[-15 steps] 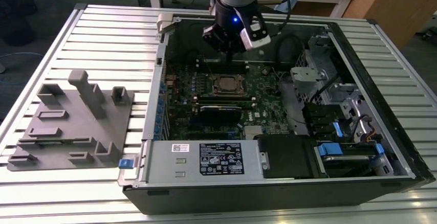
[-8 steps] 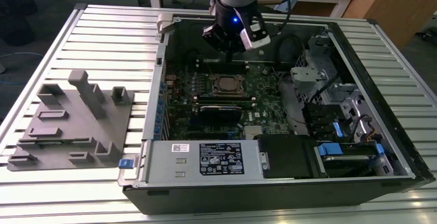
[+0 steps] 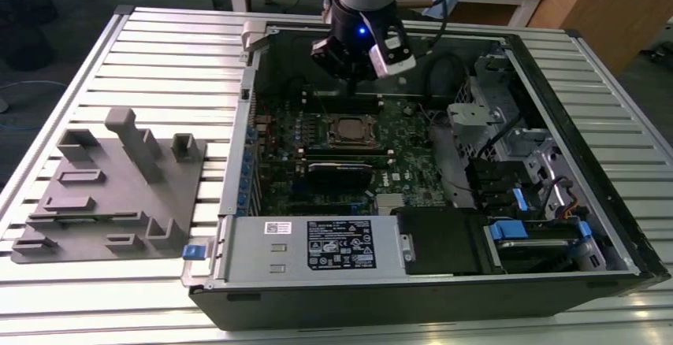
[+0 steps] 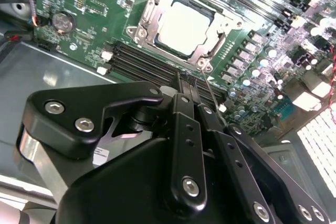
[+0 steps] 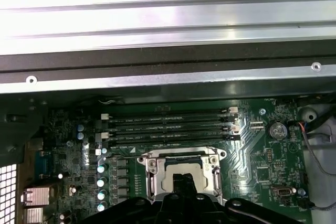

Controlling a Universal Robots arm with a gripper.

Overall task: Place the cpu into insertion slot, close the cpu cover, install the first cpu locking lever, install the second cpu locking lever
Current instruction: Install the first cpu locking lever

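The insertion slot (image 3: 352,131) sits mid-board in the open computer case. The cpu (image 4: 184,27) lies in the slot, its pale metal top showing through the window of the cpu cover (image 4: 227,24), which lies flat over it. A thin wire locking lever (image 4: 210,90) rises from the socket's corner and passes beside my fingers (image 4: 181,98). My gripper (image 4: 188,81) hangs above the socket's edge, its two black fingers pressed together with nothing visibly between them. The gripper (image 3: 354,93) is above the board, just behind the socket in the exterior view. In the first wrist view the gripper (image 5: 184,178) overlaps the socket (image 5: 152,169).
Black memory slots (image 5: 168,127) run beside the socket. The metal case wall (image 5: 168,80) is close behind them. A power supply (image 3: 315,242) and drive cage (image 3: 526,164) fill the case's front and right side in the exterior view. A grey fixture block (image 3: 116,187) stands on the slatted table (image 3: 169,53).
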